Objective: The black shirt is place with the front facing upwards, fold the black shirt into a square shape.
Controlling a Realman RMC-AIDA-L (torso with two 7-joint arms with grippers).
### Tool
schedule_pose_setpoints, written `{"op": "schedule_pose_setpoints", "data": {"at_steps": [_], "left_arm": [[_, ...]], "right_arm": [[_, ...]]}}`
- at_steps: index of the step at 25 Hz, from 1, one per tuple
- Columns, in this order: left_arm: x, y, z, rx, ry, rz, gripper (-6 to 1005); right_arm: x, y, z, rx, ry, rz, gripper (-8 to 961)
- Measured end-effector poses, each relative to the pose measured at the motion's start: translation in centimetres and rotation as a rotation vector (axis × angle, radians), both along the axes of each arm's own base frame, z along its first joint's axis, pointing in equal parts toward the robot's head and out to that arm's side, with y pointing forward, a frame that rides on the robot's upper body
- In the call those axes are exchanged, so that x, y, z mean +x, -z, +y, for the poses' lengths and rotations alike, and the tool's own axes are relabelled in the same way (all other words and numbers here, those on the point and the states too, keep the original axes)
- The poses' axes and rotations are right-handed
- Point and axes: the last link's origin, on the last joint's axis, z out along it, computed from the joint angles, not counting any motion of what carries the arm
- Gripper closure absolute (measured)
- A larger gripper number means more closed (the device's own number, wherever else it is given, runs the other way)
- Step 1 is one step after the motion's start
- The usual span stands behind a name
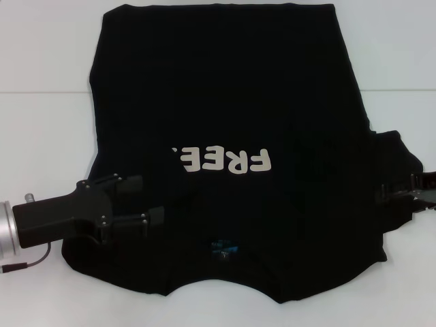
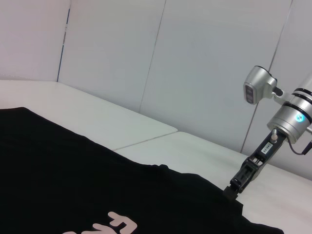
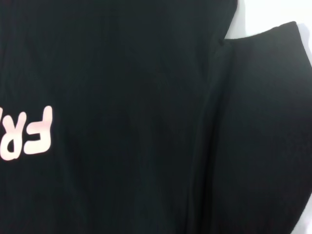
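The black shirt (image 1: 238, 88) lies flat on the white table (image 1: 41, 54), collar and blue mark (image 1: 223, 248) nearest me. Its left side is folded inward and covers part of the cream "FREE!" lettering (image 1: 231, 161). My left gripper (image 1: 152, 199) is open and empty, hovering over the folded left part near the shoulder. My right gripper (image 1: 383, 192) is at the right sleeve (image 1: 398, 153), still open at the sleeve's edge. The left wrist view shows the right gripper (image 2: 233, 189) low at the cloth's edge. The right wrist view shows the lettering (image 3: 29, 134) and the sleeve (image 3: 273, 122).
Bare white tabletop surrounds the shirt on the left, right (image 1: 402, 61) and far sides. A seam in the table (image 2: 146, 140) runs toward white wall panels (image 2: 204, 73) behind. My right arm's silver wrist (image 2: 287, 119) rises above the table.
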Motion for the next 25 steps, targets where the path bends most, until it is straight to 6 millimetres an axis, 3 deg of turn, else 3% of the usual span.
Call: {"op": "schedule_pose_setpoints", "data": {"at_steps": [10,15,25], "left_arm": [[-0.03,0.03,-0.05,-0.001,-0.002,-0.001,119],[-0.03,0.06,-0.07,-0.002,-0.002,-0.002,118],[0.00,0.06,-0.04,0.000,-0.002,-0.004,118]], "right_arm": [[-0.34,0.15,0.24,-0.004,-0.023,-0.019,182],[-0.34,0.14,0.29,-0.003,-0.024,-0.024,417],[-0.47,0.21,0.35,-0.011,-0.028,-0.034,639]]}}
